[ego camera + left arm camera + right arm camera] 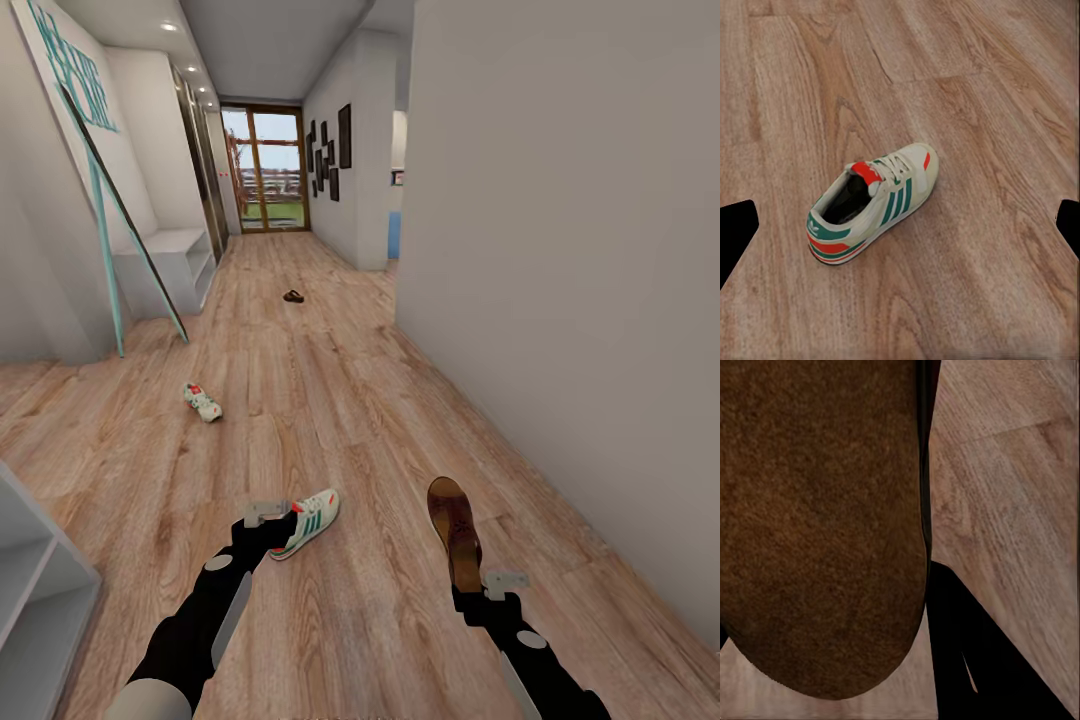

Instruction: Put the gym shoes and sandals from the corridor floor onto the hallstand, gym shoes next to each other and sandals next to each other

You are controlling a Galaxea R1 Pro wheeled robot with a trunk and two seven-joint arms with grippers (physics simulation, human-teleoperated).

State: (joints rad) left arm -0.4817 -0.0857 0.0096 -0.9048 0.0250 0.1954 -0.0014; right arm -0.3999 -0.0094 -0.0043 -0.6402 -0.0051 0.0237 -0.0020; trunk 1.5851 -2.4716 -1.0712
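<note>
Matt wood-grain corridor floor (330, 380), a suede-like, rough brown sandal (817, 510), and a smooth, leather-looking white gym shoe (877, 202).

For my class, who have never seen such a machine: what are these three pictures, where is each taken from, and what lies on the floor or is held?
These are simulator renders of a wheeled robot with two arms. The head camera looks down a corridor. Each wrist camera looks along one pincer. On the wooden floor lie a far gym shoe and a far sandal. The left pincer hangs open over the near gym shoe. The right pincer appears shut on the near sandal, whose brown surface looms close in the right wrist view. The grey hallstand stands by the left wall.
</note>
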